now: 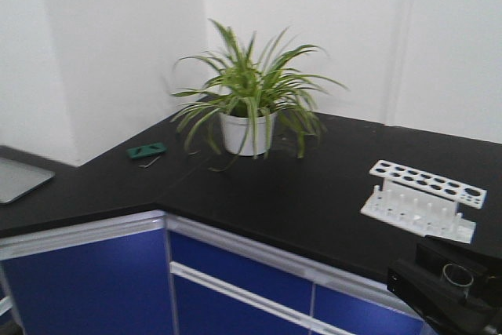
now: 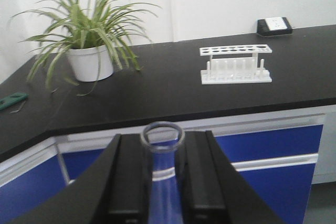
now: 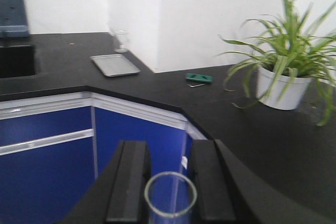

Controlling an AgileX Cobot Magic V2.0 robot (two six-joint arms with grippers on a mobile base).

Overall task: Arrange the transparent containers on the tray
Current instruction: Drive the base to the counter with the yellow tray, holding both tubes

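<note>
I have a clear tube in each arm. In the left wrist view, the left end effector (image 2: 164,145) is closed on the first glass tube (image 2: 161,182). Its two black fingers (image 2: 131,182) press the straight wall from either side, and the round rimmed mouth stands upright just above the fingertips. This end effector hangs off the front edge of the desk (image 2: 173,93), over the blue cabinet fronts (image 2: 273,145). The white rack (image 2: 236,64) sits well ahead on the desk, with the potted plant (image 2: 89,61) off to its left.

In the right wrist view, the right end effector (image 3: 169,161) grips the second glass tube (image 3: 170,216) the same way. The open mouth shows between the finger pads, low in the frame. It also hangs in front of the cabinets rather than over the desk. The metal tray (image 3: 114,64) lies far off to the upper left on the desk, well apart from this tube. A small glass vessel (image 3: 121,39) stands just behind the tray. A green object (image 3: 199,77) lies between the tray and the plant.
</note>
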